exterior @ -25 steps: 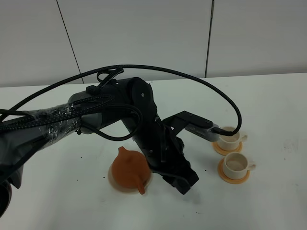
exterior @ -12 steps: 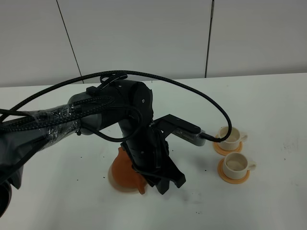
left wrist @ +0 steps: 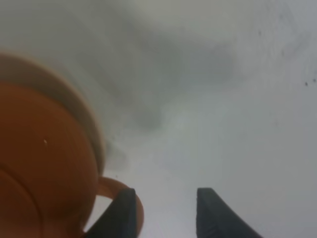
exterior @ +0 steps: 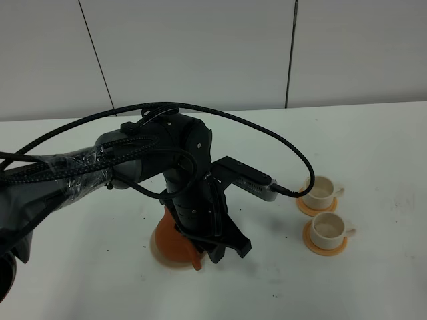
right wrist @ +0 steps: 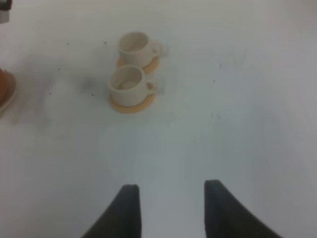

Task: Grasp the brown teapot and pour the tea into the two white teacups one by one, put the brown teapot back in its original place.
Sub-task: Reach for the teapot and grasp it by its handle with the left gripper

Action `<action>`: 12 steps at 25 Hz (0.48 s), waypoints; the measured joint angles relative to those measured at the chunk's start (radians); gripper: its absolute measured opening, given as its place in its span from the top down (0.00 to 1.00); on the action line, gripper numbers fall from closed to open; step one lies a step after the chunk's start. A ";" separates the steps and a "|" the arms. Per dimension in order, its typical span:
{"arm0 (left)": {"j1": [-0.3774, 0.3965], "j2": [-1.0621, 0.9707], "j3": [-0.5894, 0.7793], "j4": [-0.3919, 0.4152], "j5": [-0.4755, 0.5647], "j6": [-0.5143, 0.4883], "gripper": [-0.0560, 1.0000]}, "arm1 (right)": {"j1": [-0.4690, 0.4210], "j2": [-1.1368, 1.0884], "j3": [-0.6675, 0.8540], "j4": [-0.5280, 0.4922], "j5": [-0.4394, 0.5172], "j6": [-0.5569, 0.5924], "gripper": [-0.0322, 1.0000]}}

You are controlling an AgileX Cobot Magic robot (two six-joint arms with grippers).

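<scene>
The step in hand looks like the first one, the reach for the brown teapot (exterior: 173,235); it sits upright on its pale trivet (exterior: 155,252), left of the middle of the white surface (exterior: 373,147) in the high view, well apart from the far teacup (exterior: 322,190) and the near teacup (exterior: 328,228), each on an orange coaster (exterior: 327,248); neither cup shows dark tea, so I judge the pouring not yet begun; the left fingers (left wrist: 122,214) hang low beside the pot at a middling spread, with mostly bare surface in the gap, and one finger lies just beside the loop handle (left wrist: 111,185), perhaps touching it, with only the handle's outer curve inside the gap; the right fingers (right wrist: 130,210) stand apart over bare surface, holding nothing; the pot's long axis, spout to handle, runs roughly from the far side towards the near edge of the surface; the handle points at the near edge and a little right, while the spout is partly hidden behind the arm and points the opposite way; the next move calls for a sideways shift to bring the handle fully into the gap, then a firm close before any lift, since a loose hold on a thin loop could let the pot swing
</scene>
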 joint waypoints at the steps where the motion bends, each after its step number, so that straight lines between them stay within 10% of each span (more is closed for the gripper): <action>1: 0.000 0.000 0.000 0.001 -0.006 0.000 0.61 | 0.000 0.000 0.000 0.000 0.000 0.000 0.68; 12: 0.000 0.000 0.000 0.024 0.025 0.000 0.61 | 0.000 0.000 0.000 0.000 0.000 0.000 0.68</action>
